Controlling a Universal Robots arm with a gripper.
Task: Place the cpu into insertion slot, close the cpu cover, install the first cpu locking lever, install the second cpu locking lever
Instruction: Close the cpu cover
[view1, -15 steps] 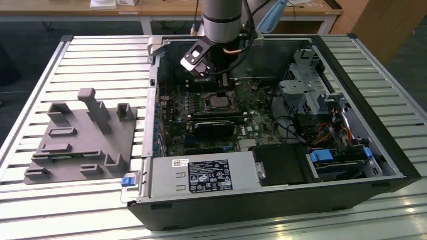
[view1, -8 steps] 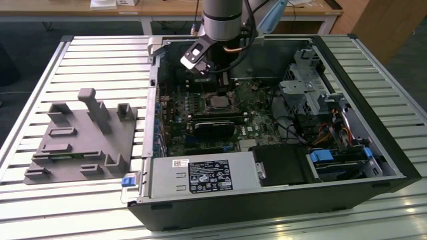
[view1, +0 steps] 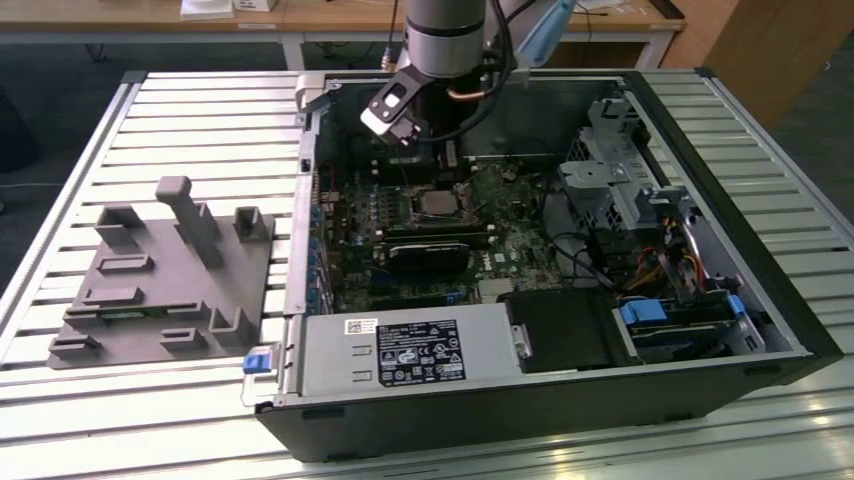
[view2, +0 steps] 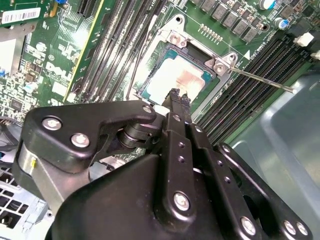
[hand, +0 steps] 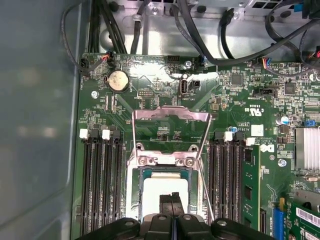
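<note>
The cpu, a flat square with a dull silver top, lies in the insertion slot on the green board. It is also in the second wrist view and the exterior view. The cpu cover, a thin silver frame, stands raised on its hinge at one side of the slot, not lying over the chip. A thin locking lever sticks out free beside the slot. My gripper hovers right over the cpu with its black fingers pressed together, and I see nothing between them.
Long black memory slots flank the socket on both sides. Cables hang along the case wall beyond the board. The open computer case has a drive cage and a power supply. A grey fixture block lies at the exterior view's left.
</note>
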